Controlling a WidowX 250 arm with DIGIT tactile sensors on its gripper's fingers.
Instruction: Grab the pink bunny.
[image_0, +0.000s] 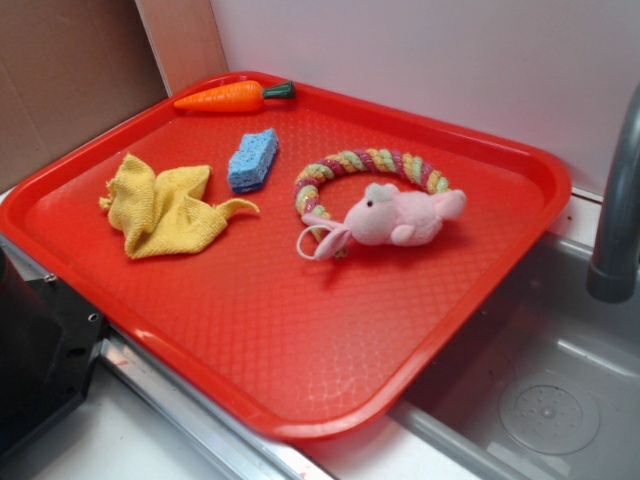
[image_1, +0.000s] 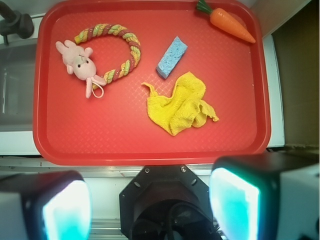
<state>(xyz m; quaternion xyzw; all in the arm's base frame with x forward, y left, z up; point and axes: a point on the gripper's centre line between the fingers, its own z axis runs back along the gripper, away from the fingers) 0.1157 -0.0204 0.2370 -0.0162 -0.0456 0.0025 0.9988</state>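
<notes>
Wrist view gives you the clearest look: the gripper (image_1: 150, 202) sits at the bottom of the frame with its two fingers (image_1: 65, 207) spread wide apart, nothing between them, hanging above the near edge of the red tray (image_1: 150, 145). Everything on the tray lies well clear of it.

The pink bunny (image_1: 80, 64) lies in the tray's upper-left part in this view, flat on the tray floor, its thin looped ears (image_1: 95, 89) pointing toward you. It rests inside the curve of the braided rope toy (image_1: 120, 45), and its ears appear to touch the rope's lower end, though the contact is hard to confirm from here.

In the exterior view you see the same bunny (image_0: 400, 215) toward the tray's right side, lying on its side, head to the left, with the rope toy (image_0: 370, 165) arching behind it. The tray's raised rim (image_0: 300, 425) overhangs a grey sink basin (image_0: 540, 400), and a faucet pipe (image_0: 620, 200) stands at the right edge.

The rest you can ignore: a blue sponge (image_1: 172, 56) near the tray's middle, a crumpled yellow cloth (image_1: 181, 105) just beside it, and an orange carrot (image_1: 227, 21) at the far corner. The three lie apart from the bunny.
</notes>
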